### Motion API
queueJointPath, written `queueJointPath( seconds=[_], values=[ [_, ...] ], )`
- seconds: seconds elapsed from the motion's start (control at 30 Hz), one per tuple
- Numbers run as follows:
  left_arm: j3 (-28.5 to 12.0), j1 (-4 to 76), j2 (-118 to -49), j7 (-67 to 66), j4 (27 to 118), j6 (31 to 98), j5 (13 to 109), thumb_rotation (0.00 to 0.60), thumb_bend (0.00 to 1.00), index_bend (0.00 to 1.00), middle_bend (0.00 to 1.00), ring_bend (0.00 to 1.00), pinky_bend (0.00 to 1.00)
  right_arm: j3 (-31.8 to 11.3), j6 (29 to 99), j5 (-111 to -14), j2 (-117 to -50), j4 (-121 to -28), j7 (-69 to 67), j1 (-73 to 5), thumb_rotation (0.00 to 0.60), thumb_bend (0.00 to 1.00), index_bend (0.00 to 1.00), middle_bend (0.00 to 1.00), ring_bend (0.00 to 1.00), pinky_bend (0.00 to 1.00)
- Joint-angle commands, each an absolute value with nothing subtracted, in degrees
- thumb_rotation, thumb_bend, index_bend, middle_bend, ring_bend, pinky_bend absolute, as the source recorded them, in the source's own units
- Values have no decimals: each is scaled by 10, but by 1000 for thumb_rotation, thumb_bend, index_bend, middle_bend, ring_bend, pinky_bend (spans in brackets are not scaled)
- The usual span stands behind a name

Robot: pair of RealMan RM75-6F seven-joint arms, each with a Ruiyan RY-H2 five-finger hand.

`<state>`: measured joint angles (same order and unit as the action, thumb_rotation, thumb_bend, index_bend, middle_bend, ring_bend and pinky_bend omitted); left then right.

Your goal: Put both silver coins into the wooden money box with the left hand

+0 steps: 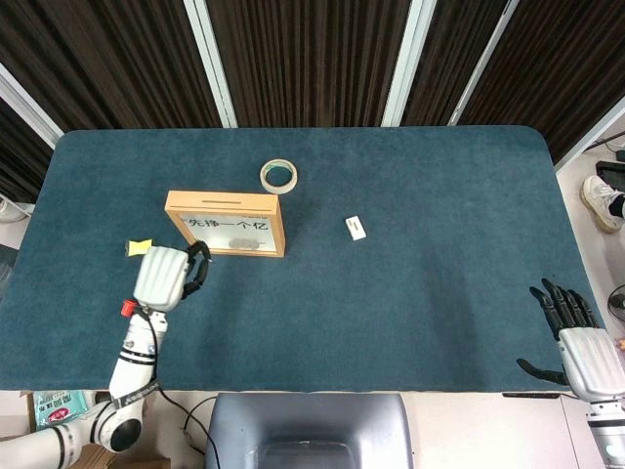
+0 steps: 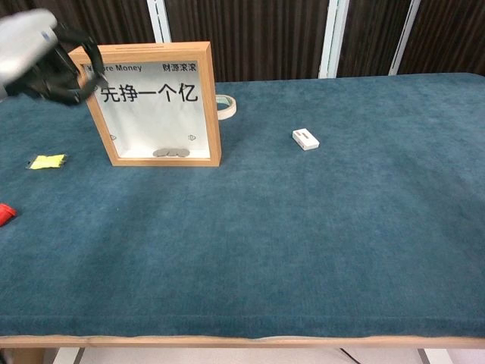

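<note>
The wooden money box (image 1: 226, 224) (image 2: 212, 106) stands upright left of the table's centre, with silver coins (image 2: 171, 152) lying at its bottom behind the pane. My left hand (image 1: 166, 274) (image 2: 45, 54) is raised off the table just left of the box, near its top corner in the chest view. Its dark fingers (image 2: 78, 70) are curled together as in a pinch, and they hide whatever is between them. No loose coin shows on the cloth. My right hand (image 1: 576, 340) rests open past the table's front right edge, fingers spread.
A tape roll (image 1: 279, 176) (image 2: 225, 105) lies behind the box. A small white block (image 1: 355, 228) (image 2: 305, 139) sits to its right. A yellow scrap (image 1: 139, 246) (image 2: 47, 161) and a red cap (image 1: 127, 308) (image 2: 4, 214) lie to the left.
</note>
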<state>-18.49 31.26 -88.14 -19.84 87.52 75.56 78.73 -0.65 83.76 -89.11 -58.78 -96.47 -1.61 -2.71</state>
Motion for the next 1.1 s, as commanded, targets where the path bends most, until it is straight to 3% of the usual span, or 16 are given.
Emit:
queueJointPath(
  seconds=[0.03,0.17,0.37,0.87,1.1],
  values=[
    [-247,317,-818,-248,944,773,745,600,490,652,1000,1000,1000,-7,832,-888,-590,-967,-11,-30,600,99,0,0,0,0],
    [-291,346,-791,-277,980,734,667,600,488,652,1000,1000,1000,-10,823,-881,-593,-968,-5,-35,600,99,0,0,0,0],
    [-319,401,-795,-302,976,685,571,600,487,651,1000,1000,1000,-13,816,-873,-595,-968,-3,-40,600,99,0,0,0,0],
    [-295,498,-883,-312,812,674,508,600,494,650,1000,1000,1000,-15,822,-866,-582,-961,-35,-35,600,100,0,0,0,0],
    [-286,506,-896,-300,792,673,506,600,494,649,1000,1000,1000,-15,823,-865,-581,-960,-37,-34,600,99,0,0,0,0]
  ],
)
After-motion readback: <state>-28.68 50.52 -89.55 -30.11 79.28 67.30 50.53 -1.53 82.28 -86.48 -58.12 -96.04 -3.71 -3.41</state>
